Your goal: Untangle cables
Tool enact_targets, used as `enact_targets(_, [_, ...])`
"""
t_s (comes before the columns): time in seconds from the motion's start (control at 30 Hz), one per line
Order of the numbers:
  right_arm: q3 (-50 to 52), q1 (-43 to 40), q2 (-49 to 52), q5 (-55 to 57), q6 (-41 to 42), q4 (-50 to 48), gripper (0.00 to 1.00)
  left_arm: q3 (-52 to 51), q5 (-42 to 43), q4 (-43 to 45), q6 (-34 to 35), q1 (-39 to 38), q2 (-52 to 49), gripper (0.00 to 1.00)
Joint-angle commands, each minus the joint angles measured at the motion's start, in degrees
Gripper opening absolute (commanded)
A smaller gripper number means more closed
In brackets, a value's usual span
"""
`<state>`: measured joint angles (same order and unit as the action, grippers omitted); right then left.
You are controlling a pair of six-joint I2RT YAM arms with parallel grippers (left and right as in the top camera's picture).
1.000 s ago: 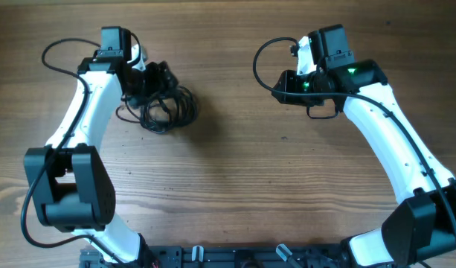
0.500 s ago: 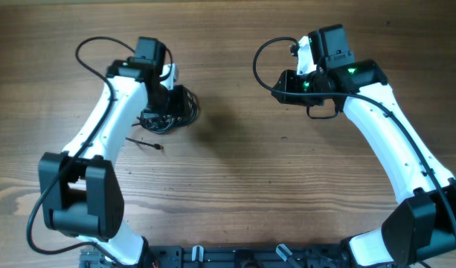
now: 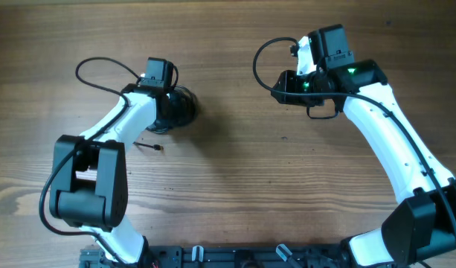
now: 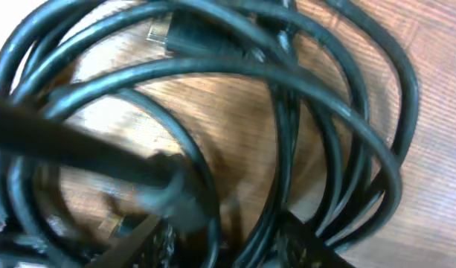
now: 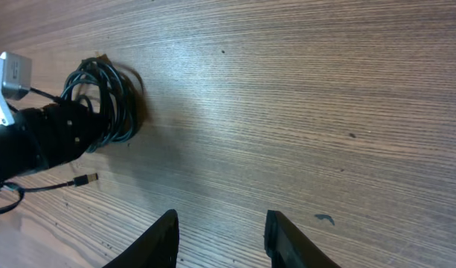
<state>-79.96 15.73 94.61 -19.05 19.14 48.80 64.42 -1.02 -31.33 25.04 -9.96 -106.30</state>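
The cables [image 3: 184,106] lie as a fist-sized black coil on the wood, left of centre. In the left wrist view their loops [image 4: 287,97] fill the frame. My left gripper [image 3: 170,106] is pressed down into the coil, and in its own view the gripper [image 4: 224,244] is closing on several strands that run between the fingertips [image 4: 149,240]. One thin plug end [image 3: 155,147] trails out toward the front. My right gripper [image 3: 285,85] hangs far to the right. In its wrist view the right gripper [image 5: 222,240] is open over bare wood, with the cables [image 5: 108,97] far off.
The left arm's own thicker cable [image 3: 101,63] arcs behind its wrist. In the right wrist view the left arm's dark wrist [image 5: 42,138] sits against the coil, and the trailing plug end [image 5: 85,179] lies in front of it. A small dark mark [image 5: 324,219] is on the wood.
My left arm swung right over the coil and pushed into it, its jaws closing from wide onto strands. A plug end now trails out at the front. The right arm has not moved.
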Motion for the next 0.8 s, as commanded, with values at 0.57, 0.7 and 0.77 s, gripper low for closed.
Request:
enact_targets(0.57, [0.6,2.6,0.7,-14.9,-4.1,-8.2,0.4,13.1,52.3,-6.7,6.5,8.2,5.2,0.04])
enact_targets(0.7, [0.6,6.9,0.7,-16.4,-0.9,-13.2,0.41,14.3,64.3,-6.4,17.8,11.8,6.3,0.04])
enact_targets(0.77, [0.6,8.4,0.7,-17.0,1.7,-15.3,0.4,14.3,68.1,-5.6,17.9,11.7,6.3,0.04])
